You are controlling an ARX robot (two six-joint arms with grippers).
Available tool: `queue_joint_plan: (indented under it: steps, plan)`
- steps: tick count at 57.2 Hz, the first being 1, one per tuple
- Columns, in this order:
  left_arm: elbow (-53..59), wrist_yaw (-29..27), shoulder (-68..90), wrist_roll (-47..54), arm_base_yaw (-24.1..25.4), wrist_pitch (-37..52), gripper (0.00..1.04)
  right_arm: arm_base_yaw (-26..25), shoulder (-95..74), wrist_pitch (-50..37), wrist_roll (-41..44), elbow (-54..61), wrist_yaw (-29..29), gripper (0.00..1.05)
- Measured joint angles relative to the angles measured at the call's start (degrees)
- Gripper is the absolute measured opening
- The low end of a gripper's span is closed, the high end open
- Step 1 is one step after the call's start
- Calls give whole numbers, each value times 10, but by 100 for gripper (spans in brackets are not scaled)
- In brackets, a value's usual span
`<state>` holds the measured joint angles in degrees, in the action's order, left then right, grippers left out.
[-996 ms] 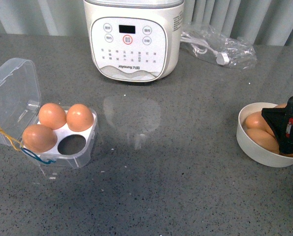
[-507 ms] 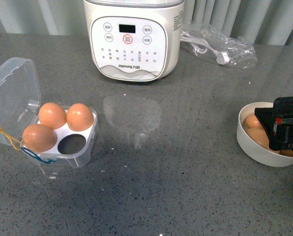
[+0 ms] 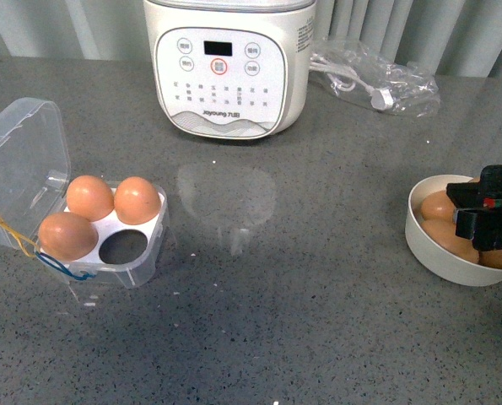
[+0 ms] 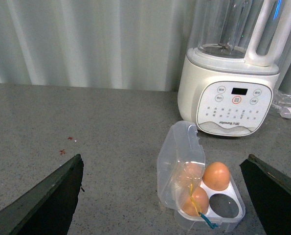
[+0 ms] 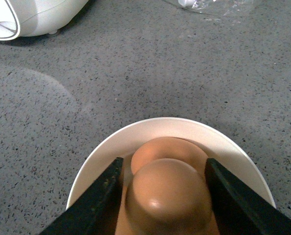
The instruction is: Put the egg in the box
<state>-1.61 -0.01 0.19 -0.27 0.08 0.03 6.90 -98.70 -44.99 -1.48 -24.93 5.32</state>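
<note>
Three eggs (image 3: 89,197) sit in the box (image 3: 146,265) — one hole (image 3: 122,247) empty; the right gripper (image 5: 163,169) pinches the egg (image 5: 167,203) at the bowl (image 5: 100,162) — left gripper (image 4: 164,159) spread wide.

1. I work in what looks like a kitchen: a grey speckled stone counter (image 3: 318,295).
2. A white Joyoung blender (image 3: 229,67) stands at its far edge, pale curtains (image 4: 86,44) behind.
3. Eggs (image 3: 90,198) sit in a box (image 3: 27,164) and a bowl (image 3: 428,249).
</note>
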Motion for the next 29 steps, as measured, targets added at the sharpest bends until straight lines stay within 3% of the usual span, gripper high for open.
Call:
queue_joint_plan:
  steps: [3,14,29]
  plan:
    - [0,0,0,0,0,0,98,0,1,-2,-1,0,-2,42]
    - [0,0,0,0,0,0,98,6,50,20,-2,0,-6,41]
    - [0,0,0,0,0,0,98,61,155,80,-38,-41,76,41]
